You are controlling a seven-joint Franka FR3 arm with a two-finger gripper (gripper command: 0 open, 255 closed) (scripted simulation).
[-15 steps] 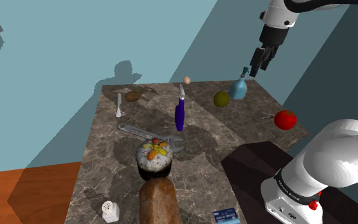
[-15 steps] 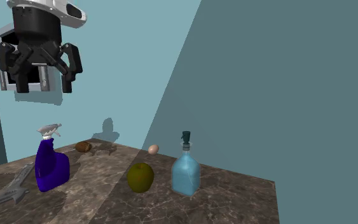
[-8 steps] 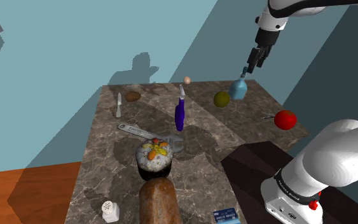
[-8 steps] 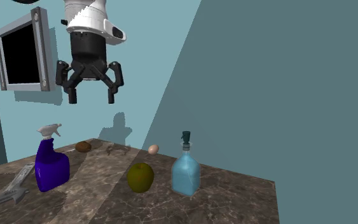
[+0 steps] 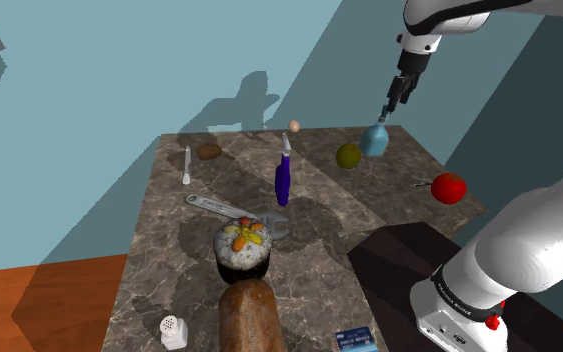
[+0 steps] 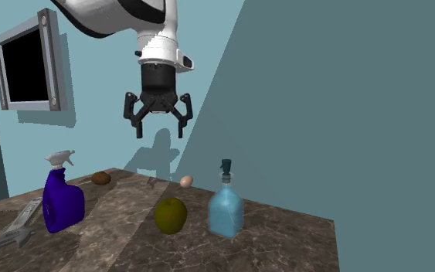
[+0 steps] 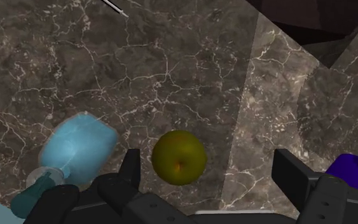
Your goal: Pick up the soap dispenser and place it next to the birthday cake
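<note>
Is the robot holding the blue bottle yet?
No, its open fingers hang in the air, well clear of the blue soap dispenser.

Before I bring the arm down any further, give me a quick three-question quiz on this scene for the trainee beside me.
1. True or false: the gripper is shut on the soap dispenser.
2. Which thing lies nearest the soap dispenser? A. olive-green fruit B. bread loaf C. wrench
3. Fill in: the soap dispenser stands ____ on the table.

Key
1. False: the gripper hangs open above the table and holds nothing.
2. A.
3. Upright.
</note>
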